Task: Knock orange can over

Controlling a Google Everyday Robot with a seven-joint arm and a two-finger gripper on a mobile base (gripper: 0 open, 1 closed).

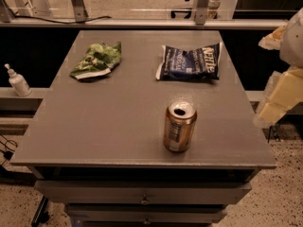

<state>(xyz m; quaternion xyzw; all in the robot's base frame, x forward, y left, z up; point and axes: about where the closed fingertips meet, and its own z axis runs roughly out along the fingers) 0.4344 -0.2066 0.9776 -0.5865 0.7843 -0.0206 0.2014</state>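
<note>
The orange can (179, 126) stands upright near the front edge of the grey table (109, 126), right of the middle. It is copper-orange with a silver top, a dark mouth hole and a pale label panel. My gripper (280, 97) shows as pale cream parts at the right edge of the camera view, beyond the table's right side. It is well apart from the can, to the can's right and a little farther back, and touches nothing on the table.
A crumpled green chip bag (96, 60) lies at the back left of the table. A dark blue chip bag (190, 62) lies at the back right, behind the can. A white pump bottle (18, 81) stands on a ledge to the left. Drawers (142, 193) run under the table front.
</note>
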